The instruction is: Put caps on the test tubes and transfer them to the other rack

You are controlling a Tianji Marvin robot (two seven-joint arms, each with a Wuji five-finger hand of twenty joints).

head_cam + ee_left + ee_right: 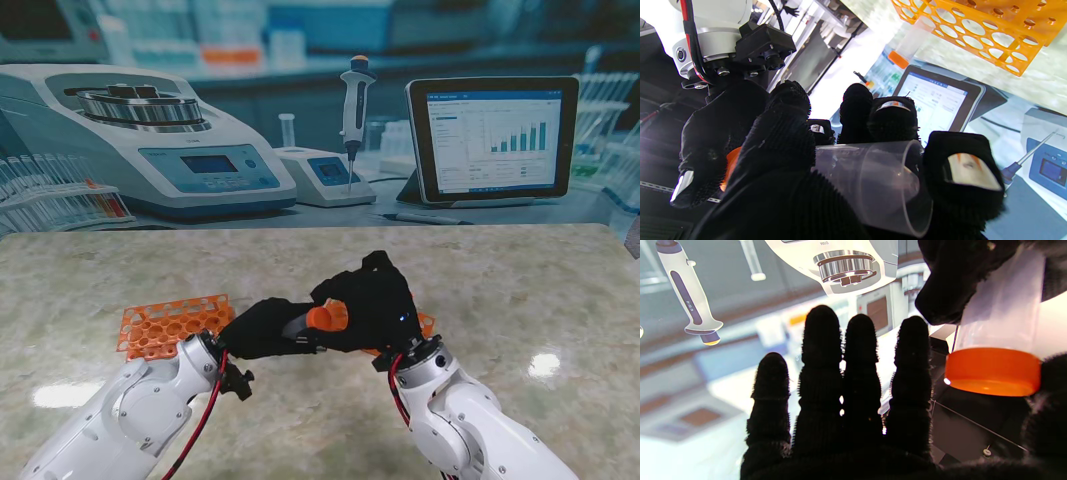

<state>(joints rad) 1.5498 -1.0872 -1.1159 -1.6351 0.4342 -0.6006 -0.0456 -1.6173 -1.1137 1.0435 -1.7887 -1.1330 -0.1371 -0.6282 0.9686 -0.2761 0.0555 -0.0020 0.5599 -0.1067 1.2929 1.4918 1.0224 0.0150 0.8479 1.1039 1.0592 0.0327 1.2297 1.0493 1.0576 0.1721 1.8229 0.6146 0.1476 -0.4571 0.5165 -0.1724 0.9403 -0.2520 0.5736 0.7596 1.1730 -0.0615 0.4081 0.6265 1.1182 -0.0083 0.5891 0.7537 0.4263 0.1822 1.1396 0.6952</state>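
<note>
1. The left hand [262, 328] grips a clear test tube [873, 181] above the table, between the two orange racks [165, 325]; a loose grip could let it slip.
2. The right hand [372, 300] presses the orange cap [328, 317] on, fingers [821, 373] straight (whether it truly clasps, I cannot tell); a tilted cap could jam.

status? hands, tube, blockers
Left hand shut on test tube. Right hand at its orange cap, grip unclear. Nothing blocking the orange rack.
</note>
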